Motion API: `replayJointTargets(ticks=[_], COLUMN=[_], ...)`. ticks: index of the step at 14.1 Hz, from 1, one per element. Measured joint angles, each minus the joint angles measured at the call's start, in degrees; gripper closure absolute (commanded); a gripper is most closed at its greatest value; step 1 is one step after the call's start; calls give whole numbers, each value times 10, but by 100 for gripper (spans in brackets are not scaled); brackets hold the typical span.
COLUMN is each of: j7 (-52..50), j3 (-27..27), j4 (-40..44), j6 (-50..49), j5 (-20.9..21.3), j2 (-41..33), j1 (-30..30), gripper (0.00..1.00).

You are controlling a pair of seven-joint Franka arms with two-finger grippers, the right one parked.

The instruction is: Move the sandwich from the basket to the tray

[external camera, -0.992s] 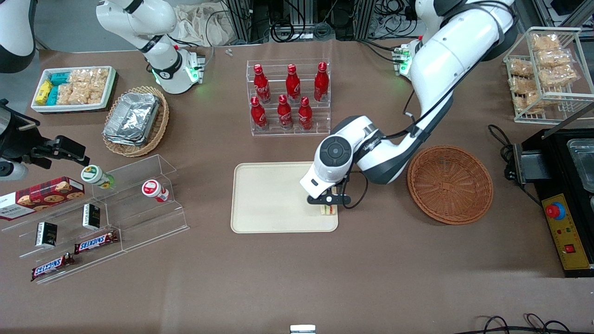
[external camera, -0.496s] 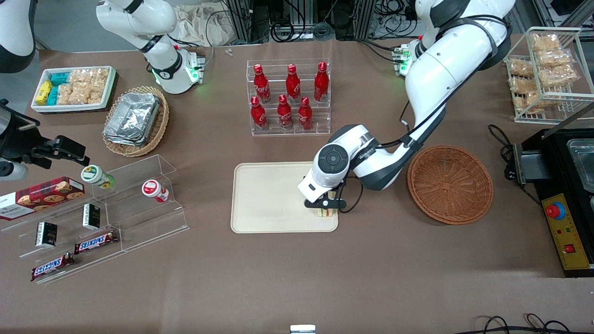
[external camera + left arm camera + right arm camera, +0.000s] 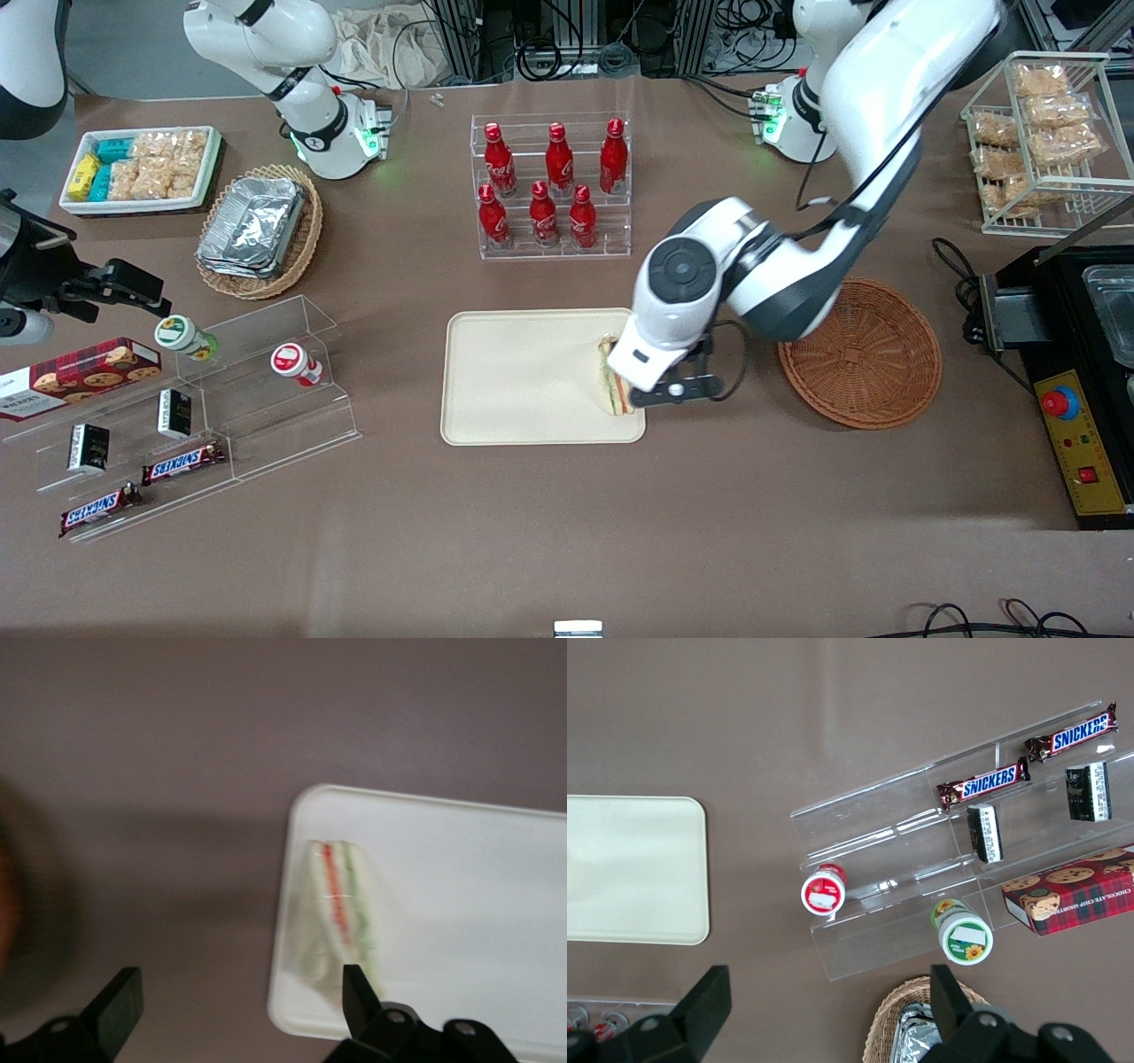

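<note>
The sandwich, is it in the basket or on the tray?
On the tray. The sandwich lies near its edge, the basket holds nothing, and the open pincer is above it, not touching.

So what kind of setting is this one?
Likely a lab mock-up of a snack shop: cola bottles on a clear rack, chocolate bars on shelves. The open gripper hangs above the sandwich on the tray.

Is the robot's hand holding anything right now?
No. The gripper is open and empty, above the cream rectangular plastic tray's edge. The wrapped triangular sandwich lies on the tray, let go.
</note>
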Motion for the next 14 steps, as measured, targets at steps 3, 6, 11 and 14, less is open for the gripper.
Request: replayJointTargets(ticks=[3, 6, 11, 14], j7=[103, 172, 182, 201], j3=[2, 2, 4, 4], j4=[0, 0, 1, 1], j6=[-54, -100, -161, -175], j5=[-40, -52, -103, -108], j2=[-76, -133, -172, -173], j1=[73, 141, 238, 265], gripper=[0, 0, 0, 0])
